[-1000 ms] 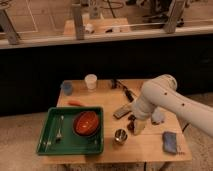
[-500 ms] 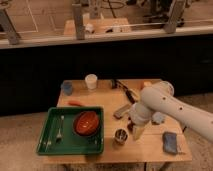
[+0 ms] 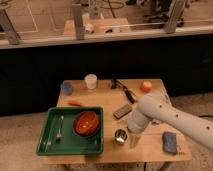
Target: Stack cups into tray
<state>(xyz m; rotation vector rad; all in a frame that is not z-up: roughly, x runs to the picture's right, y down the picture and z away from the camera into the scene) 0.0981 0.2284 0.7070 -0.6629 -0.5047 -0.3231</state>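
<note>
scene entry, places given from the green tray.

- green tray [image 3: 48, 146]: on the wooden table [image 3: 150, 150], at its front left part. holds an orange-red bowl [image 3: 87, 123] in its right half and a fork [image 3: 59, 129] lying to the left of the bowl.
- metal cup [image 3: 120, 136]: upright on the table, just beside the tray's right rim, outside the tray.
- white cup [image 3: 90, 81]: upright, beyond the tray's far rim, near the back edge of the table.
- blue cup [image 3: 67, 88]: beyond the tray's far rim, left of the white cup, apart from it.
- gripper [image 3: 133, 141]: low over the table to the right of the tray, just past the metal cup on the side away from the tray; pincer released, fingers spread, nothing seen gripped.
- white arm [image 3: 160, 116]: reaches in from the right, well clear of the tray.
- orange stick [image 3: 76, 104]: lies along the tray's far rim.
- dark flat block [image 3: 122, 111]: right of the tray's far right corner.
- orange ball [image 3: 145, 86]: far right, beyond the tray.
- blue cloth [image 3: 170, 141]: well right of the tray, near the table's right edge.
</note>
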